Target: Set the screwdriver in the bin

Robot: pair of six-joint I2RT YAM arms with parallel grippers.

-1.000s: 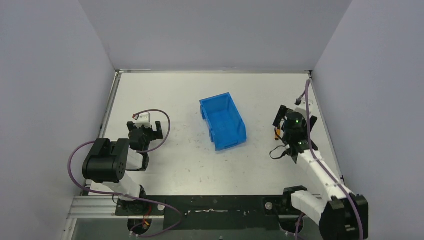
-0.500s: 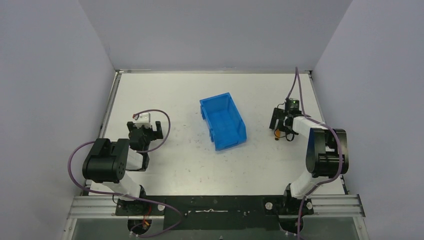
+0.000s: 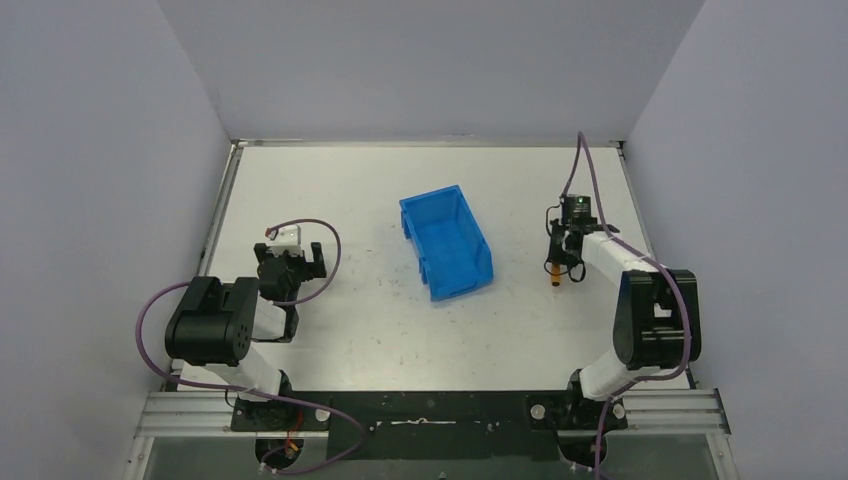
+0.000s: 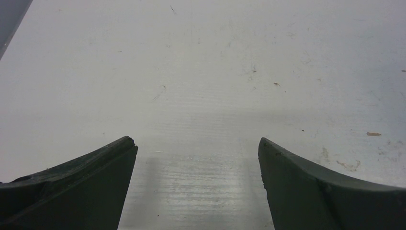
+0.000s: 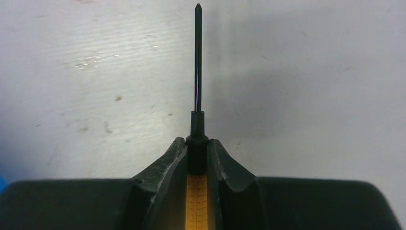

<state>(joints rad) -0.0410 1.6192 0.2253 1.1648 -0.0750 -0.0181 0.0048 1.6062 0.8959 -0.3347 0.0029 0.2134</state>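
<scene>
The blue bin (image 3: 447,244) stands open-topped in the middle of the table. To its right, my right gripper (image 3: 557,262) is shut on the screwdriver (image 3: 553,268), low over the table surface. In the right wrist view both fingers (image 5: 167,165) clamp the orange handle (image 5: 197,201) and black collar, and the thin black shaft (image 5: 197,57) sticks straight out ahead over bare table. My right gripper (image 5: 197,149) sits well clear of the bin. My left gripper (image 3: 292,258) rests at the left of the table. It is open (image 4: 197,146) with nothing between its fingers.
Grey walls enclose the table on the left, back and right. The right wall runs close beside the right arm (image 3: 640,320). Purple cables (image 3: 325,250) loop off both wrists. A dark panel lies along the near edge between the arm bases.
My right gripper has closed from wide open onto the screwdriver's handle. The right arm came down from a raised pose to a lower pose over the tool. The left arm has not moved.
</scene>
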